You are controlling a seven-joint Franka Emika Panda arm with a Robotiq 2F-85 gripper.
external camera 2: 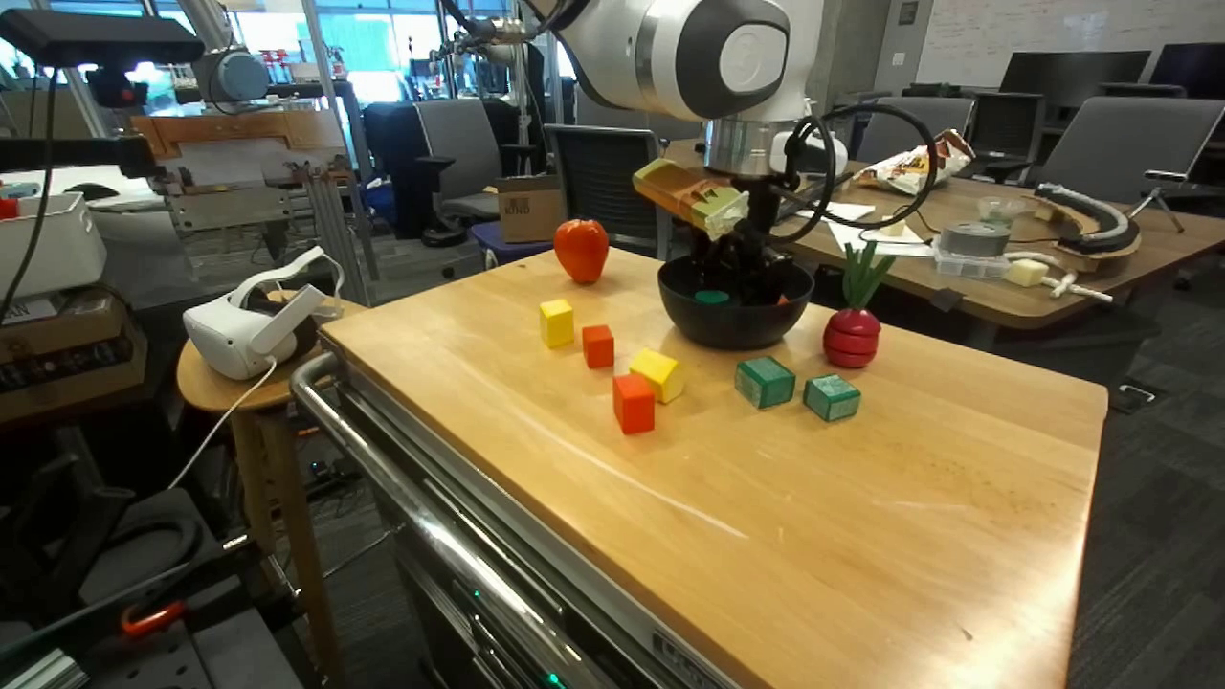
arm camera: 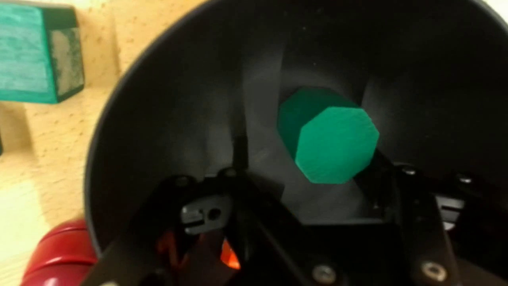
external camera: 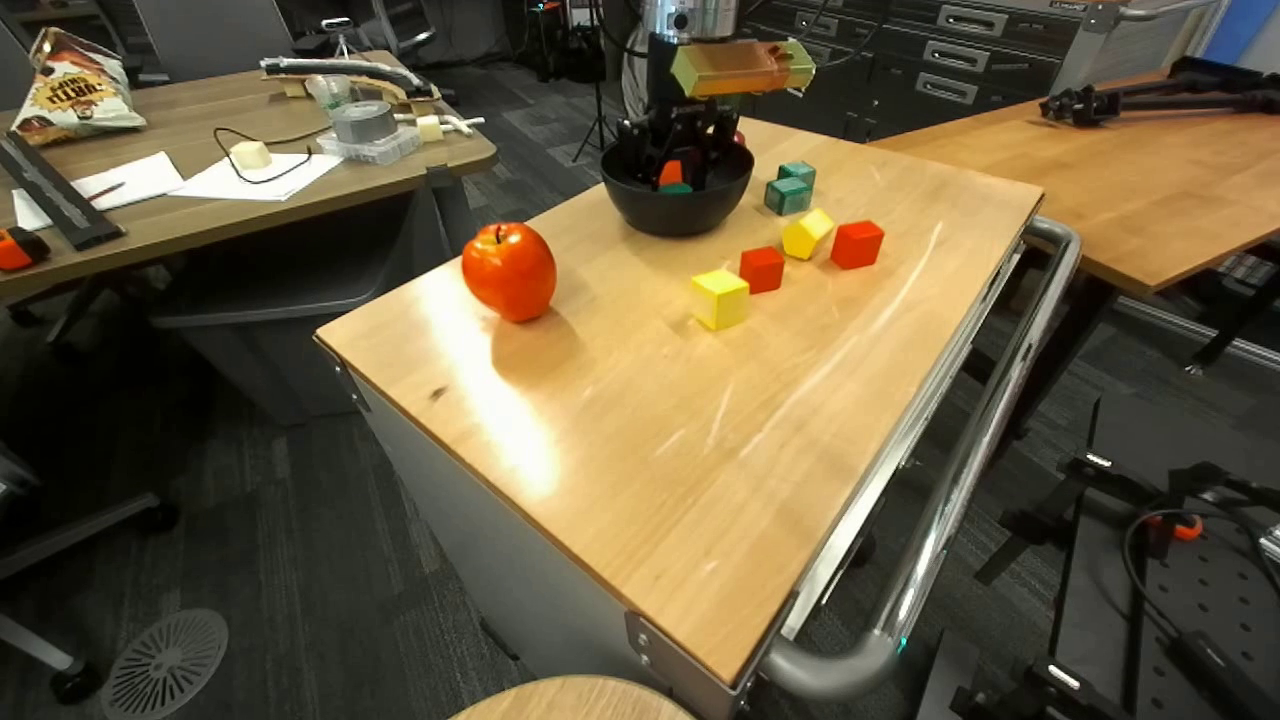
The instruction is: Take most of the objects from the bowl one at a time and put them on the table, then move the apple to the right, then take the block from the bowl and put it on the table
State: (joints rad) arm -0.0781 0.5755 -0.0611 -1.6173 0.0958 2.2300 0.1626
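Wrist view: green block (arm camera: 335,145) in bowl (arm camera: 158,99), seen between end effector's (arm camera: 304,163) fingers (arm camera: 414,208)

In an exterior view the near tabletop (external camera: 640,470) is free; between apple (external camera: 511,272), left, and blocks (external camera: 721,300), right, a lane reaches the bowl (external camera: 675,215). Its wall surrounds the pincer (external camera: 688,165), and a radish (external camera 2: 851,338) stands just beside it.

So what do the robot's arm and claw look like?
The arm is white, with dark grey around a round, pale cap. Its wrist is a shiny silver cylinder, and a black cable loops beside it. The claw is black, with little silver screws. Above it sits a boxy yellow-green and orange-brown piece.
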